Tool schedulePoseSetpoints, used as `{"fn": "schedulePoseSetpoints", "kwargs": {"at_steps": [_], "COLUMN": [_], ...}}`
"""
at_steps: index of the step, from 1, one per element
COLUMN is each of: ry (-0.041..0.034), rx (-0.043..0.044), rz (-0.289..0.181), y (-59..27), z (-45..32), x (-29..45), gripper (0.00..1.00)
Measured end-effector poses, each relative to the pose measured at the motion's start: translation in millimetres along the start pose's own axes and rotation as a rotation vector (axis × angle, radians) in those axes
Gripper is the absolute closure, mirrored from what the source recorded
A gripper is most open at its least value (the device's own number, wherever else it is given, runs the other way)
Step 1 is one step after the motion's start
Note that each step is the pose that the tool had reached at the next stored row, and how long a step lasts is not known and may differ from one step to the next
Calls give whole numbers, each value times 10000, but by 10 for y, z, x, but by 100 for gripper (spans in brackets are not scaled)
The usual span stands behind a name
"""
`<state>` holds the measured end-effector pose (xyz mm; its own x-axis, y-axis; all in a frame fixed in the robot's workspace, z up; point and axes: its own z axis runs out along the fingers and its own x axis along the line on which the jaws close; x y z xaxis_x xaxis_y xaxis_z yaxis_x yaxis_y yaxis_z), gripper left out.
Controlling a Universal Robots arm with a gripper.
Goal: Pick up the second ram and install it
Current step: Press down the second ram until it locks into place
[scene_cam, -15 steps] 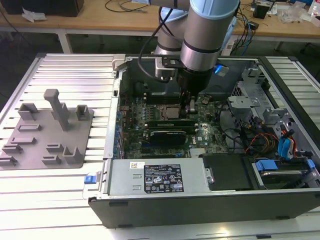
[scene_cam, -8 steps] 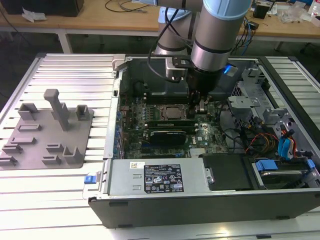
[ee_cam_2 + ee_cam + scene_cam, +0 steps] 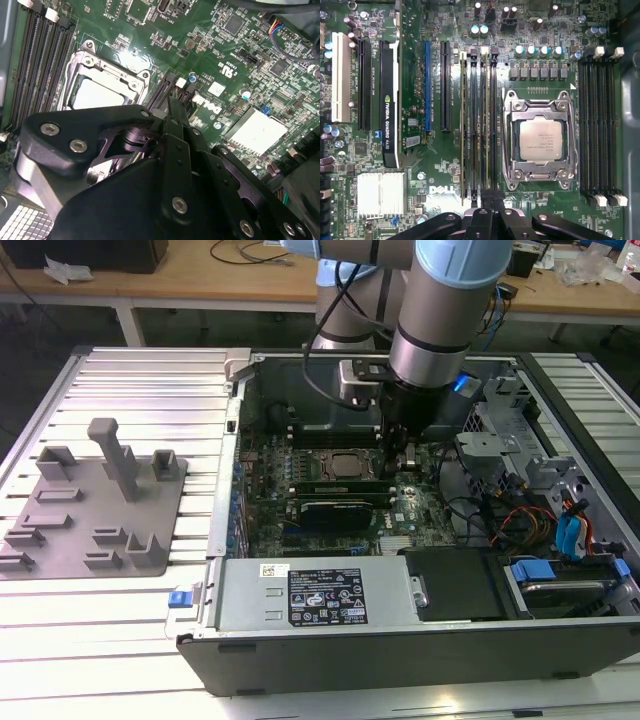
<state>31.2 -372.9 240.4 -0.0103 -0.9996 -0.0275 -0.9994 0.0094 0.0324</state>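
The gripper (image 3: 485,199), black jointed metal studded with screw heads, reaches down into an open steel case (image 3: 215,540). Its fingers are pressed together, flat against each other. Their tips sit at one end of the ram (image 3: 482,125), a thin green stick seen edge-on, standing in a long black slot on the motherboard (image 3: 440,150). I cannot tell whether the tips pinch its edge or only touch it. A second such stick (image 3: 463,125) stands in a slot near it, parallel, with one dark slot between them. Just beside these slots lies the CPU (image 3: 541,140), a square of dull silver under a shiny hinged metal frame. Past it run four bare black slots (image 3: 597,120) with white end clips. On the other side of the ram are a blue slot (image 3: 427,85), a long black card (image 3: 389,100) standing on edge, and a finned silver heatsink (image 3: 380,192). In the exterior view the case also holds a grey metal box (image 3: 320,590) with a label along its near wall. At that view's left, a grey plastic fixture (image 3: 100,510) with upright blocks lies on the ribbed metal table (image 3: 130,380).
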Motion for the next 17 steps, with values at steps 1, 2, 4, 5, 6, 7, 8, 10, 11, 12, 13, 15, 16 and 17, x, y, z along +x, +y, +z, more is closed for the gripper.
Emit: {"fn": "schedulePoseSetpoints", "kwargs": {"at_steps": [1,2,4,5,6,7,8,10,11,12,13,15,16,17], "ry": [0,0,-1,1,-2,1,2,3,4,1,1,4,4,3], "rx": [0,0,0,0,1,0,0,0,-1,0,0,0,-1,-1], "rz": [1,1,3,3,3,3,3,3,3,3,3,3,3,3], "y": [0,0,-1,-1,-2,-2,-2,-3,-3,-3,-3,-4,-3,-3], "z": [11,15,38,39,48,64,64,86,87,88,89,105,105,106], "x": [0,0,1,1,1,2,2,3,3,3,2,3,3,4], "gripper": [92,92,92,92,92,92,92,92,92,92,92,92,92,92]}}
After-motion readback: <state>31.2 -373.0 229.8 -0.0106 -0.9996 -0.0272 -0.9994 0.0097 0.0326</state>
